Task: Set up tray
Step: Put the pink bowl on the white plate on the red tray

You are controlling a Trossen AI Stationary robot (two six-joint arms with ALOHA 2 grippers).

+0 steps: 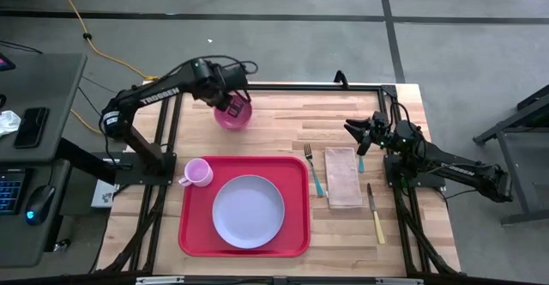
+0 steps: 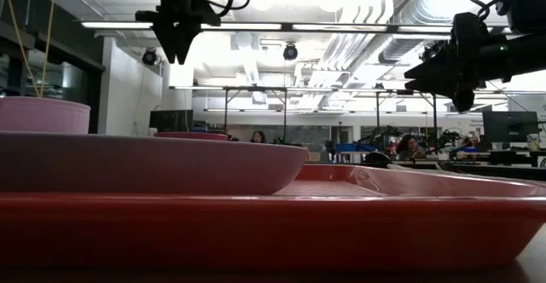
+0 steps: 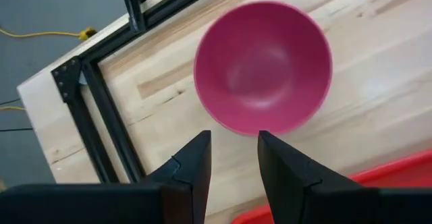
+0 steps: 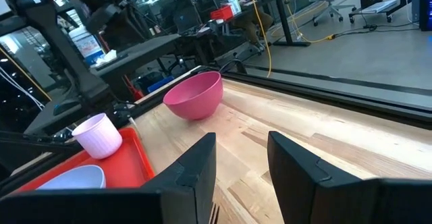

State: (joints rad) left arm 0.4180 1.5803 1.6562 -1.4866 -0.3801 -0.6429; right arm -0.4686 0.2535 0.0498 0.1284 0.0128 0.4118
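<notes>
One smooth red plastic tray (image 1: 292,233), rectangular with rounded corners, lies at the wooden desk's (image 1: 274,122) near edge, carrying one round pale plate (image 1: 248,210) and one pink cup (image 1: 199,172). One glossy pink bowl (image 1: 232,115) sits beyond it under the left tool (image 1: 232,107), fingers spread, empty. One fork (image 1: 313,168), napkin (image 1: 343,178) and knife (image 1: 376,212) lie right. The right tool (image 1: 353,129), also spread, hovers.

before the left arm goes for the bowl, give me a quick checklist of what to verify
1. Left pincer above the pink bowl, fingers apart, holding nothing: ok.
2. Bowl upright, empty, on bare wood outside the red tray: ok.
3. Free spot on tray for bowl, with plate and cup already on it: cannot tell.
4. Right pincer waiting away from the bowl: ok.
5. Fork, napkin, knife off the tray: ok.
</notes>
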